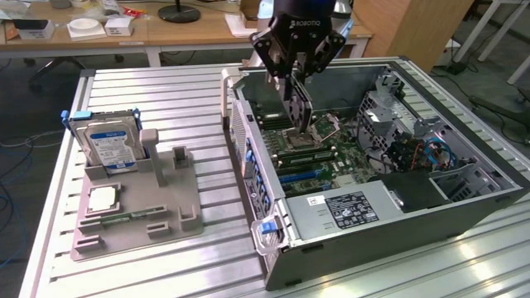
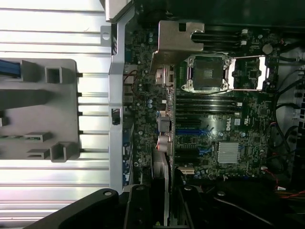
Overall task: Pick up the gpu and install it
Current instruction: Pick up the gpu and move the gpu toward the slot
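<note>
My gripper [image 1: 296, 65] hangs over the open computer case [image 1: 463, 205], shut on the gpu [image 1: 299, 105]. The card is thin and black and points edge-down toward the motherboard [image 1: 323, 152], its lower end still above the board near the processor socket. In the wrist view the gpu [image 2: 162, 162] runs edge-on away from my gripper [image 2: 164, 207], with its silver bracket [image 2: 174, 45] at the far end. It hangs over the board. The blue expansion slots [image 2: 193, 131] sit just beside it.
A grey fixture tray [image 1: 178, 214] on the slatted table at the exterior view's left holds a hard drive [image 1: 108, 143], a processor chip [image 1: 102, 197] and a green memory stick [image 1: 124, 218]. Drive cages and cables [image 1: 418, 152] fill the case's right side. A power supply [image 1: 348, 208] sits at its near end.
</note>
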Motion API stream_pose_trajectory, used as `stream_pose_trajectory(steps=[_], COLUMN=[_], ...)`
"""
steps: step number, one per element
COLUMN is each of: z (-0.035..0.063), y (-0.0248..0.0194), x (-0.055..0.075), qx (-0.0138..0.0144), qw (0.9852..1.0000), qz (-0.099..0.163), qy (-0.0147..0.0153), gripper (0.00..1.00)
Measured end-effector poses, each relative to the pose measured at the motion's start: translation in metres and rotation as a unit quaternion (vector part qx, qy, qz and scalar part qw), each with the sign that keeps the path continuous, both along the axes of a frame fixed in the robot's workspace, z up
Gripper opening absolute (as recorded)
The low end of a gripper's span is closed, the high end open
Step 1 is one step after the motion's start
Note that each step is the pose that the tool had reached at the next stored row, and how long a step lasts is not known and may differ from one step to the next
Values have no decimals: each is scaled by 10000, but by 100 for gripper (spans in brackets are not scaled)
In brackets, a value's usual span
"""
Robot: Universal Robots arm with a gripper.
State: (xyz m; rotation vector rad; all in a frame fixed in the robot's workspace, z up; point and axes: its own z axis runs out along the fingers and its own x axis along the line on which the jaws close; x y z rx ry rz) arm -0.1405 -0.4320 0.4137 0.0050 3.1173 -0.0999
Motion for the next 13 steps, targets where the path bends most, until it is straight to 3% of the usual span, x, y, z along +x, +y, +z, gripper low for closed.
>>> stream_pose_trajectory(steps=[13], z=[0], y=[0], x=[204], qx=[0], qw=[10000], qz=[0], qy=[0], gripper=[27])
